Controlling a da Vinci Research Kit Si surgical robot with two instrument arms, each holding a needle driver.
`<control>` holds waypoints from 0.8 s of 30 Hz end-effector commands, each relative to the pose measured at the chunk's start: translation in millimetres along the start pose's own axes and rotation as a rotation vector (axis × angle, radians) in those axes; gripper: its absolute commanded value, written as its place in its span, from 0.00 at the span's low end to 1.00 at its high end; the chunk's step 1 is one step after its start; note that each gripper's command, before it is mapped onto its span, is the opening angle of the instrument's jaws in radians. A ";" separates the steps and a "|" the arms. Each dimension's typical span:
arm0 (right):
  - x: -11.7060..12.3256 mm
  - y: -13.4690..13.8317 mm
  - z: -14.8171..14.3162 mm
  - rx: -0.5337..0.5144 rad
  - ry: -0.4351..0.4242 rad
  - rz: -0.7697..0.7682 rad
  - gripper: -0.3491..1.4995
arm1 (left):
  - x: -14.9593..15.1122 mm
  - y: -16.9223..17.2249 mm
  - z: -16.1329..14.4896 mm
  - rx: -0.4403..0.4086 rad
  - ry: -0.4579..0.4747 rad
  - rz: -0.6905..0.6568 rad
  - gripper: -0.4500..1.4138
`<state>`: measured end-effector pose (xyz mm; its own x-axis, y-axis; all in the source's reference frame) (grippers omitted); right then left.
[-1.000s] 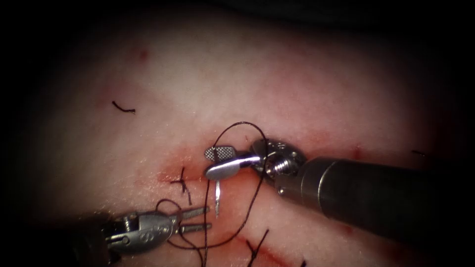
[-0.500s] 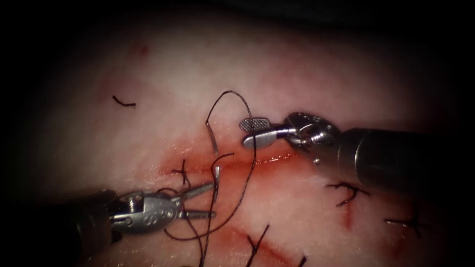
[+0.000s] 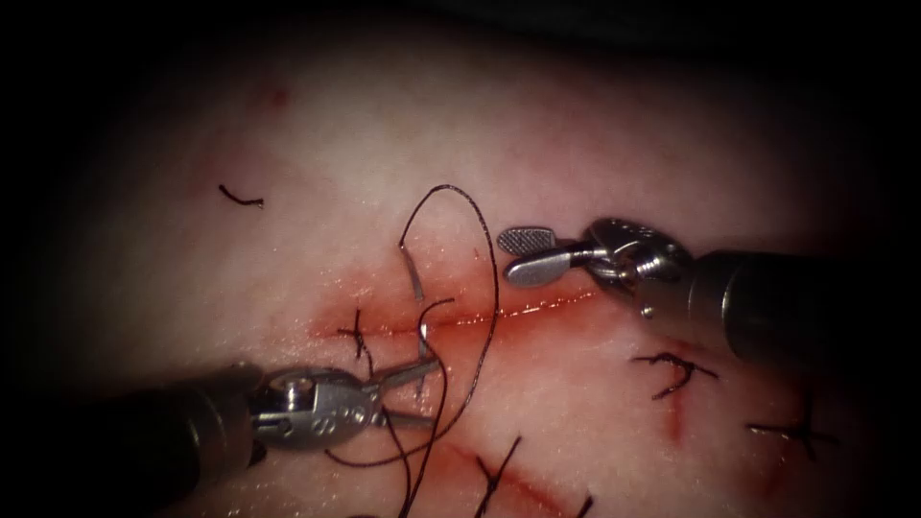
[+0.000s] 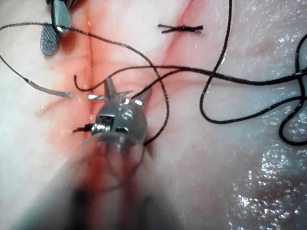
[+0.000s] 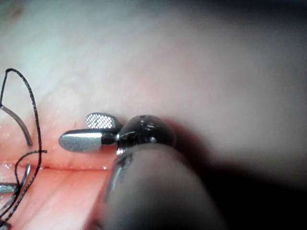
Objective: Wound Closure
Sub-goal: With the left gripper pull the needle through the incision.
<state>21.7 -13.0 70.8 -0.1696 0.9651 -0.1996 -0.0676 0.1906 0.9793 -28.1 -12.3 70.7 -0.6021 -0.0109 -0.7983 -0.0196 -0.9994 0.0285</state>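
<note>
The curved needle [image 3: 413,276] sits in the tissue [image 3: 576,144], passed under the cut [image 3: 523,309]. Its thread end shows above the cut, and its tip [image 3: 422,343] comes out below it. My left tool [image 3: 424,391] is open, its upper jaw right beside the tip and nothing held. The left wrist view shows those spread jaws [image 4: 127,86] next to the tip [image 4: 96,97]. My right tool [image 3: 518,254] stands open and empty to the right of the needle, just above the cut, and shows again in its own view [image 5: 76,130]. Dark thread [image 3: 487,249] arcs from the needle's end down past the left tool.
Tied stitches sit at the cut's left end [image 3: 357,341], right of the cut [image 3: 672,369], farther right [image 3: 801,432] and on a lower cut [image 3: 499,470]. A cut end of thread [image 3: 240,199] lies at the upper left. Red fluid [image 3: 460,331] wets the cut. Loose thread loops [image 4: 249,110] lie on the tissue.
My right tool has drawn back from the needle, up and to the right, leaving it in the tissue. My left tool has moved right, up to the needle's tip.
</note>
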 end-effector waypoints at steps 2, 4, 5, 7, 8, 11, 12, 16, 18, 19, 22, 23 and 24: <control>-0.6 0.6 1.0 0.003 -0.004 -0.015 0.67 | -0.7 -0.6 1.0 -0.006 0.009 0.005 0.41; -0.8 0.6 1.0 0.003 -0.004 -0.017 0.66 | -0.9 -0.8 1.3 -0.008 0.009 0.007 0.41; -0.9 0.6 1.0 0.003 -0.004 -0.018 0.64 | -1.0 -0.8 1.5 -0.008 0.009 0.008 0.41; -1.0 0.6 1.0 -0.002 -0.001 -0.025 0.63 | -1.2 -0.9 1.8 -0.007 0.009 0.015 0.39; -1.0 0.6 1.0 -0.005 0.001 -0.025 0.62 | -1.2 -1.0 1.9 -0.006 0.010 0.009 0.35; -1.0 0.6 1.0 -0.012 0.007 -0.031 0.56 | -1.4 -1.1 2.0 -0.006 0.013 -0.020 0.20; -1.0 0.6 1.0 -0.013 0.007 -0.037 0.53 | -1.4 -1.2 2.0 -0.009 0.014 -0.043 0.02; -1.2 0.5 1.0 -0.021 0.012 -0.049 0.49 | -1.4 -1.4 1.7 -0.030 0.003 -0.074 0.00; -1.3 0.4 1.0 -0.024 0.014 -0.049 0.47 | -1.2 -1.5 1.2 -0.037 0.011 -0.086 0.00; -1.4 0.3 1.1 -0.024 0.014 -0.056 0.46 | -1.1 -1.5 1.0 -0.041 0.016 -0.099 0.00; -1.7 0.1 1.1 -0.024 0.014 -0.056 0.40 | -0.3 -1.4 -0.1 -0.057 0.036 -0.159 0.00; -1.8 0.0 1.1 -0.024 0.014 -0.056 0.36 | 0.1 -1.4 -0.5 -0.071 0.053 -0.195 0.00; -1.9 -0.1 1.1 -0.024 0.014 -0.056 0.35 | 0.5 -1.3 -0.9 -0.085 0.069 -0.225 0.00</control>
<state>22.2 -14.6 70.6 -0.1791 0.9503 -0.2548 -0.1039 0.2393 0.9654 -27.0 -11.4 68.7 -0.5229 0.2473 -0.8157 -0.0848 -0.9673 -0.2389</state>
